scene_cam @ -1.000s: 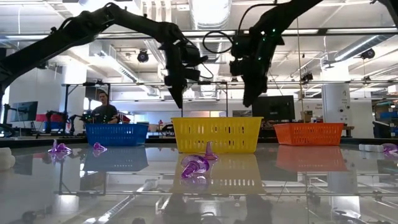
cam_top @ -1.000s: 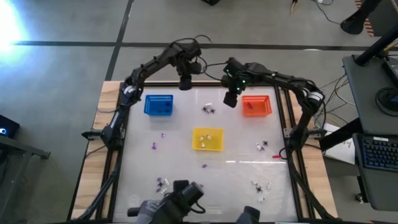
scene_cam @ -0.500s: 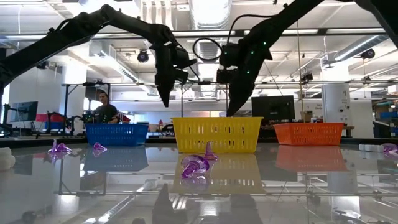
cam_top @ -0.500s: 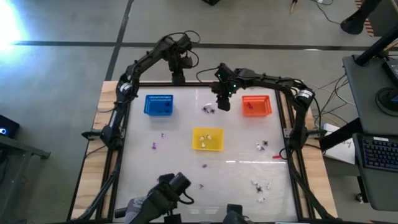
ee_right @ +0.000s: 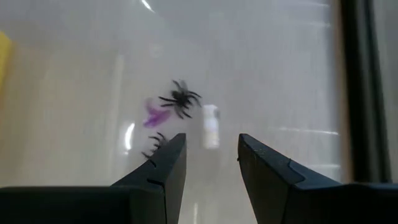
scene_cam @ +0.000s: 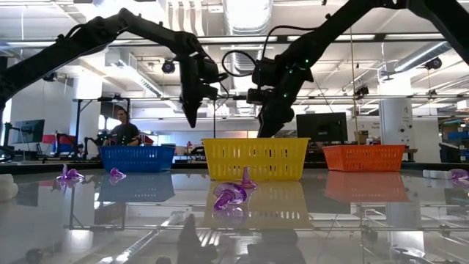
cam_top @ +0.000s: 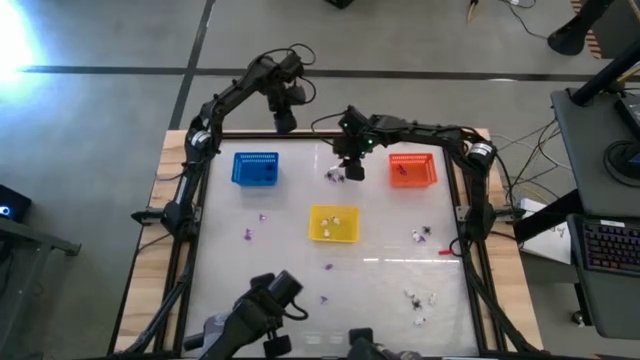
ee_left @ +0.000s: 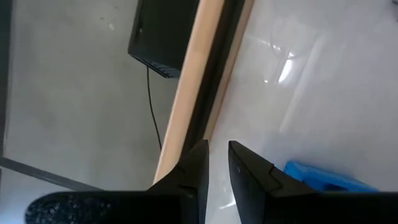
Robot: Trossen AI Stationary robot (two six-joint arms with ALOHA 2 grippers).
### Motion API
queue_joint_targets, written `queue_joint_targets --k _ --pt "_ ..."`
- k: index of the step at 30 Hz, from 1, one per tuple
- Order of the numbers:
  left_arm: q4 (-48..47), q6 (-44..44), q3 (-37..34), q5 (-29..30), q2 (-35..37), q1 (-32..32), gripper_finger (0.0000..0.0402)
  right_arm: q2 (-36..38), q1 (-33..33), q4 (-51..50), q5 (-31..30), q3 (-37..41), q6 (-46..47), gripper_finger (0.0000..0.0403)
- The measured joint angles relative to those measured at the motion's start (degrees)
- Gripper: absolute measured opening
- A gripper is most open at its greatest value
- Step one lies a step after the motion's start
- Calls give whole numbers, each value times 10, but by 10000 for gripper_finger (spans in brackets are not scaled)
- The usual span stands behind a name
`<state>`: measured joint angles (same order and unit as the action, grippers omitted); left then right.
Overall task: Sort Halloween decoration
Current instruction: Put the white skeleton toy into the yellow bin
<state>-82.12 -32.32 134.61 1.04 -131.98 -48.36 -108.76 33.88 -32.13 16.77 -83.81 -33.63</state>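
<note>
Seen from above, the trinkets (cam_top: 418,301) scattered near the table's front right are showing only as specks, too small to sort by kind. A blurred dark shape (cam_top: 262,308) is covering the front edge there. The blue basket (ee_left: 328,177) is being cut off by the left wrist picture's edge.

One camera looks straight down on my whole tabletop (cam_top: 390,275). Another sits at tabletop height, facing the room; both share the yellow basket (cam_top: 333,224). My wrist cameras look closely down past my fingers at the tabletop.
</note>
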Motion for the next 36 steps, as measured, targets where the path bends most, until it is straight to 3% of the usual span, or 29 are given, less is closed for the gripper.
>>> queue_joint_targets --k 10,15,26,30,36 --pt "28 6 -1 0 0 0 43 -39 -3 30 12 0 30 137" --pt "28 17 -1 -1 0 0 43 -52 -3 38 -21 0 40 137" --pt "29 29 -2 -1 -1 0 43 -71 -3 41 -20 0 80 135" --pt "30 29 -2 -1 -1 0 43 -73 -2 43 -33 0 91 107" --pt "31 33 -2 -1 -1 0 43 -73 -2 51 -33 0 124 31"
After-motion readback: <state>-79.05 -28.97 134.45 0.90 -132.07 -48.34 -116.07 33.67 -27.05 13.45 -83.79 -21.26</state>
